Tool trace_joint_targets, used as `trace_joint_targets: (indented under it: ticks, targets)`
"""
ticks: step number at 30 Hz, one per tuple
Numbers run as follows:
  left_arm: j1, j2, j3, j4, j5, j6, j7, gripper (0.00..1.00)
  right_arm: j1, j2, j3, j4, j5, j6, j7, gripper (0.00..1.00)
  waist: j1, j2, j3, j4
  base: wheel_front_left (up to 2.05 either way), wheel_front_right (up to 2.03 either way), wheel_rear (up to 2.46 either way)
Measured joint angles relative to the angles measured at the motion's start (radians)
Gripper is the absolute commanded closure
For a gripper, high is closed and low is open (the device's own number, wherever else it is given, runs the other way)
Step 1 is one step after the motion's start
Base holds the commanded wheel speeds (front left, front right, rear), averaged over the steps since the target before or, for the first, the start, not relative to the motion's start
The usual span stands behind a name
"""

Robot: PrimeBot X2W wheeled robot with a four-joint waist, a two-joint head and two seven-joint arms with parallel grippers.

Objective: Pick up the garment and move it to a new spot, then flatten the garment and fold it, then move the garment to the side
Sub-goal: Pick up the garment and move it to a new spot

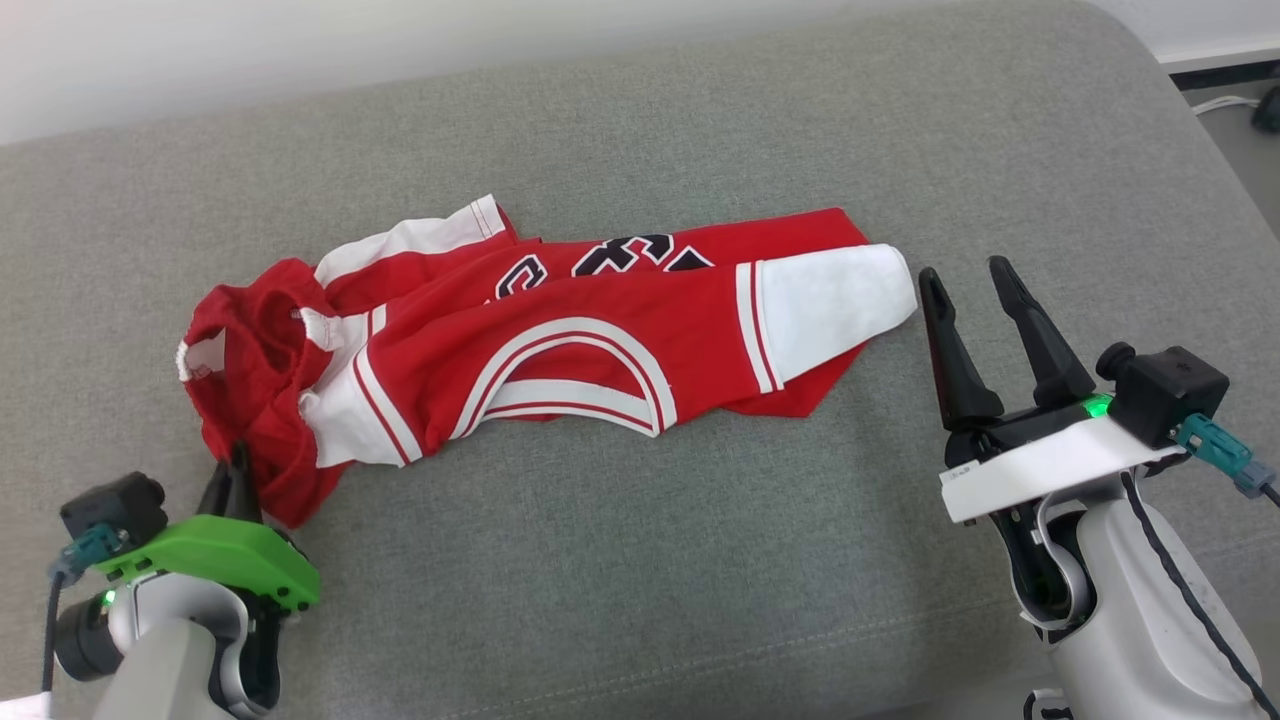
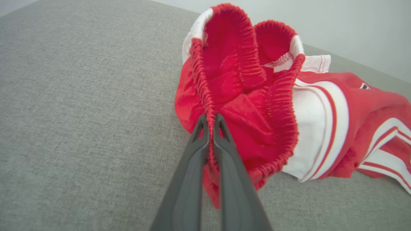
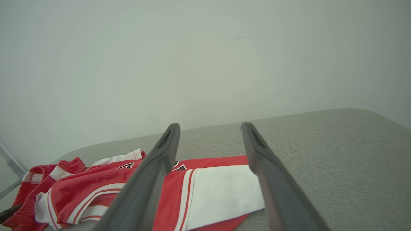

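Observation:
A pair of red shorts and a red shirt with white stripes and black lettering lie crumpled across the grey cushion. The shorts' gathered red waistband (image 2: 231,80) bunches at the left end. My left gripper (image 1: 238,470) is shut on the waistband's near edge, and the left wrist view shows red elastic pinched between the two dark fingers (image 2: 210,120). My right gripper (image 1: 968,282) stands open just right of the shirt's white sleeve end (image 1: 835,305), above the cushion and not touching the cloth. In the right wrist view that sleeve end lies between and beyond the spread fingers.
The grey cushion (image 1: 640,560) stretches wide in front of and behind the clothes. A pale wall (image 3: 205,57) rises behind its far edge. At the far right the cushion's rounded corner drops to a floor with a white cable (image 1: 1225,103).

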Motion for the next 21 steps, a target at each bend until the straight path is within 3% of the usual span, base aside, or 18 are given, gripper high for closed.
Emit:
trace_joint_targets:
  ticks: [8, 21]
  targets:
    - [-0.067, 0.042, 0.035, -0.068, 0.010, -0.017, -0.019, 1.00, 0.000, -0.001, 0.000, 0.002, 0.000, 0.000, 0.000, 0.00, 0.0000, 0.0000, -0.009, 0.011, 0.00, 0.00, 0.00]
    - [-0.235, 0.274, 0.130, -0.182, 0.058, -0.023, -0.018, 1.00, 0.000, 0.000, 0.010, 0.003, 0.000, 0.000, 0.000, 0.00, 0.0000, 0.0000, -0.022, 0.020, 0.00, 0.00, 0.00]
